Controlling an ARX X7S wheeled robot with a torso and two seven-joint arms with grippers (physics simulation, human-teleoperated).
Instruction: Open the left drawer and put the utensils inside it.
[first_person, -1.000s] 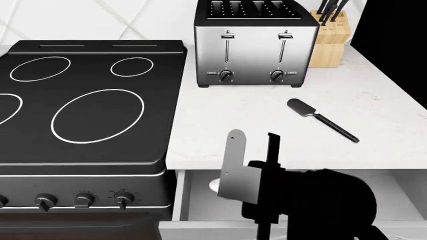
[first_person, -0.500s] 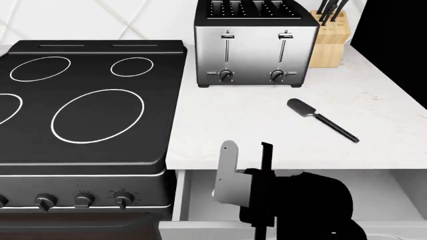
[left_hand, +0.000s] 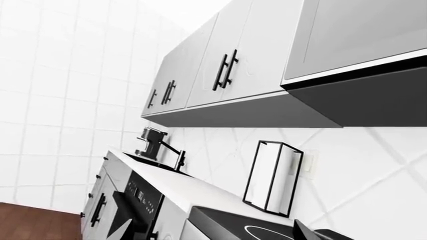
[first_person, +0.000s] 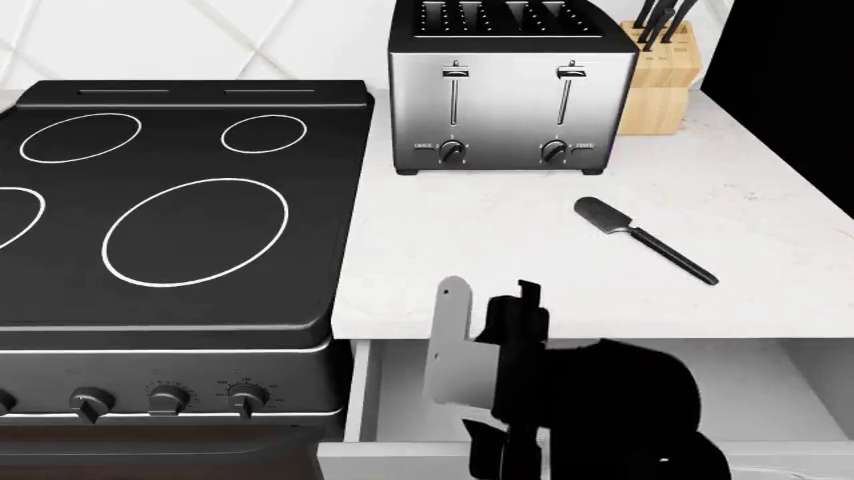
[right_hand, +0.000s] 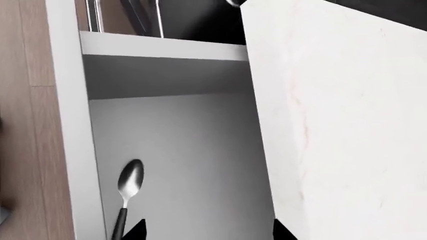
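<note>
The left drawer (first_person: 363, 392) stands pulled out under the white counter. In the right wrist view a small spoon (right_hand: 129, 181), silver bowl and dark handle, lies on the drawer's (right_hand: 193, 145) white floor close to the front panel. My right gripper (first_person: 491, 292) hangs over the drawer's left part, open; between its fingertips (right_hand: 208, 229) I see only bare drawer floor, with the spoon's handle just beside one tip. The black spatula (first_person: 645, 241) lies on the counter, up and to the right of that gripper. My left gripper (left_hand: 212, 235) is open and empty, pointing at the wall cabinets.
A black stove top (first_person: 174, 200) fills the left, with knobs (first_person: 167, 400) on its front beside the drawer. A steel toaster (first_person: 510, 90) and a wooden knife block (first_person: 661, 80) stand at the counter's back. Upper cabinets (left_hand: 220, 70) show in the left wrist view.
My right gripper has slid a little to the left and twisted over the open drawer. The spatula has stayed where it was.
</note>
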